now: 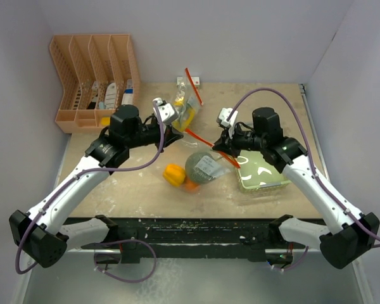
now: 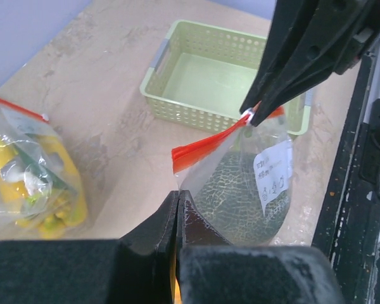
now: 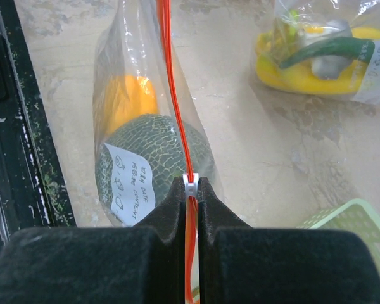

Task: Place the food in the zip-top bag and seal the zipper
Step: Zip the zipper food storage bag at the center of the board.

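The clear zip-top bag (image 1: pixel 206 166) lies mid-table with the grey-green melon (image 1: pixel 201 168) inside it. Its red-orange zipper (image 1: pixel 209 142) is stretched between my grippers. My left gripper (image 2: pixel 178 195) is shut on the bag's edge by the strip's end (image 2: pixel 193 152). My right gripper (image 3: pixel 190 185) is shut on the white slider (image 3: pixel 190 187). The melon (image 3: pixel 155 155) and an orange-yellow fruit (image 3: pixel 130 101) show through the plastic. The bell pepper (image 1: pixel 173 174) and small orange fruit (image 1: pixel 191 185) lie by the melon. The banana bunch (image 1: pixel 187 113) sits in a second clear bag at the back.
A pale green basket (image 1: pixel 264 180) stands right of the bag, under my right arm; it also shows in the left wrist view (image 2: pixel 177 107). A peach slotted organiser (image 1: pixel 95 76) stands at the back left. The second bag (image 2: pixel 31 183) has its own red strip (image 1: pixel 193 85).
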